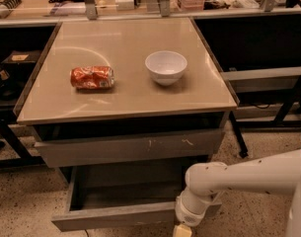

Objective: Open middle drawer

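The middle drawer [115,217] is a plain grey handleless front, pulled well out of the cabinet, with its shallow grey tray [132,187] showing inside. My gripper [182,230] is at the bottom edge of the view, right at the drawer front's right part. Only its cream-coloured base shows below the white wrist [192,212]; the rest is cut off by the frame. My white arm [253,174] reaches in from the right.
Above is the larger grey drawer front with white scratch marks [128,149], standing out only slightly. On the tan cabinet top [125,90] lie a crushed orange can [92,77] and a white bowl [166,67]. Black shelves and table legs stand on both sides.
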You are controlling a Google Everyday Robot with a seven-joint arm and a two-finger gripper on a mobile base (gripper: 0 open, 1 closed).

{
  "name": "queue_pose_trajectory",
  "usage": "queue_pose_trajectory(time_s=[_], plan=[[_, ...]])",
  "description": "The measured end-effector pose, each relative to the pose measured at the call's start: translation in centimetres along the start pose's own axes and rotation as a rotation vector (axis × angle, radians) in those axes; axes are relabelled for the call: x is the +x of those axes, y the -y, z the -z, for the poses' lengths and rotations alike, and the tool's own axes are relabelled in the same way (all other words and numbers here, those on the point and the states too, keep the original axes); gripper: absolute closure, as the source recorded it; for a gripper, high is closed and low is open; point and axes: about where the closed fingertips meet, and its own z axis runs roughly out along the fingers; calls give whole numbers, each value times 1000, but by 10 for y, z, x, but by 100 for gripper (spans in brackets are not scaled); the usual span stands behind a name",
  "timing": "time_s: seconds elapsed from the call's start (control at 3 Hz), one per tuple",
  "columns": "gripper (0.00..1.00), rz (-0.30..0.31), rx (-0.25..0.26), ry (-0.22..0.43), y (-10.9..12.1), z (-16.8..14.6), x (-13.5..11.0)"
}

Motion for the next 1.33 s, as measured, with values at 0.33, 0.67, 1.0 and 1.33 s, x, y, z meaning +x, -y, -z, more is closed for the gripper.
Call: queue_pose_trajectory(time_s=[0.33, 0.67, 1.0, 1.33], plan=[[0, -27, -12, 1, -13, 7, 12], [0, -92, -43, 13, -42, 11, 39], [0, -96, -54, 12, -41, 4, 41], [0, -118, -79, 5, -49, -7, 53]])
